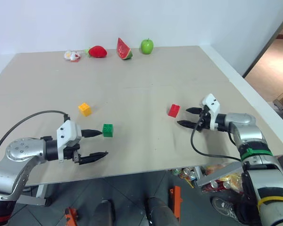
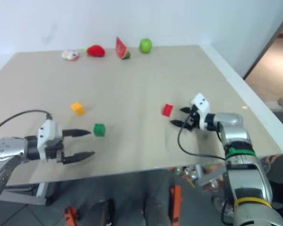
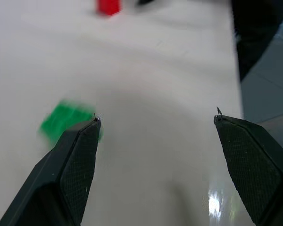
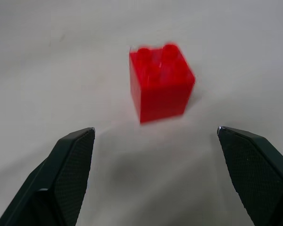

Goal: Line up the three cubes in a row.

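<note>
Right pincer [image 1: 187, 117], fingers apart, faces the red studded plastic cube [image 1: 173, 110] at frame centre-right, apparently for grasping; left pincer [image 1: 100, 143], also spread, sits beside the green studded plastic cube [image 1: 107, 130].

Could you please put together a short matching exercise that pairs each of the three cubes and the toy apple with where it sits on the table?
Things:
1. red cube
2. green cube
3. yellow cube
4. green apple

Places:
A. at the table's far edge, beside the watermelon slice
B. just ahead of the open right gripper
C. lying apart from both grippers
D. next to the upper finger of the open left gripper

Pairs: 1-B, 2-D, 3-C, 4-A
</note>
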